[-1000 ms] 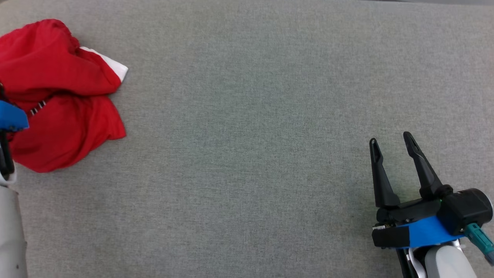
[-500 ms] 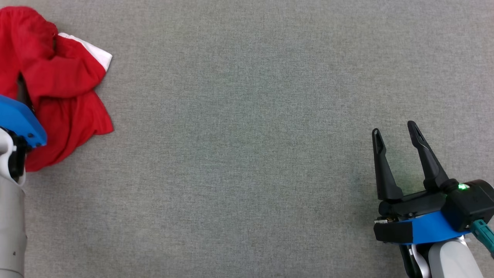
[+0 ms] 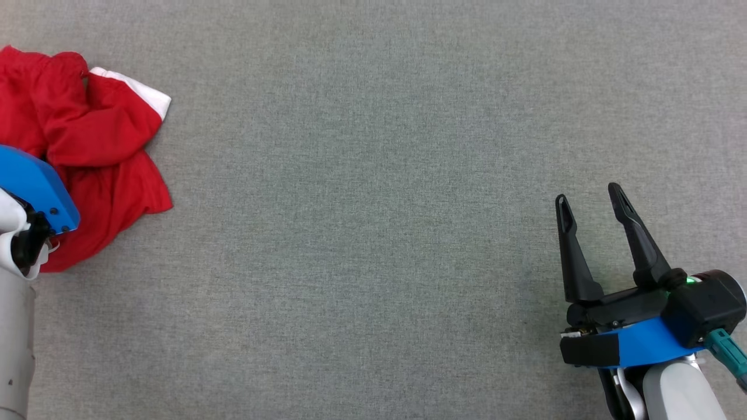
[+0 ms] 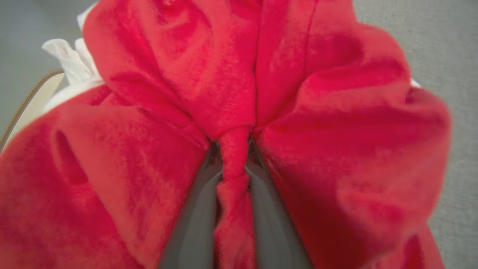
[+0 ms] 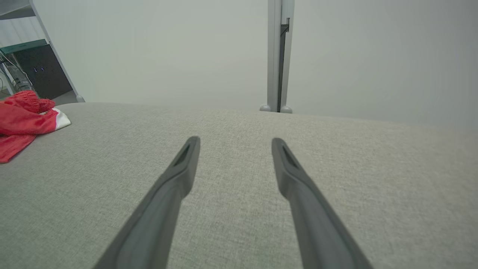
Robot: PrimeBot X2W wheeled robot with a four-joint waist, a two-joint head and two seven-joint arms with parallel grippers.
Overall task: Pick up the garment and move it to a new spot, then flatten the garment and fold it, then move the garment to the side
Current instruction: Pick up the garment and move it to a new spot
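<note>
1. Garment: red with white trim, crumpled in a heap at the far left of the grey cloth surface.
2. Judged soft, light and limp; likely to drape and trail when lifted.
3. Best hold: a gathered ridge, not a loose hem.
4. Left gripper: pressed together, pinching a bunched red fold.
5. Right gripper: spread, nothing between its fingers, well apart from the garment.

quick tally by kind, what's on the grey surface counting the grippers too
garment: 1
grippers: 2 (left gripper, right gripper)
total: 3
</note>
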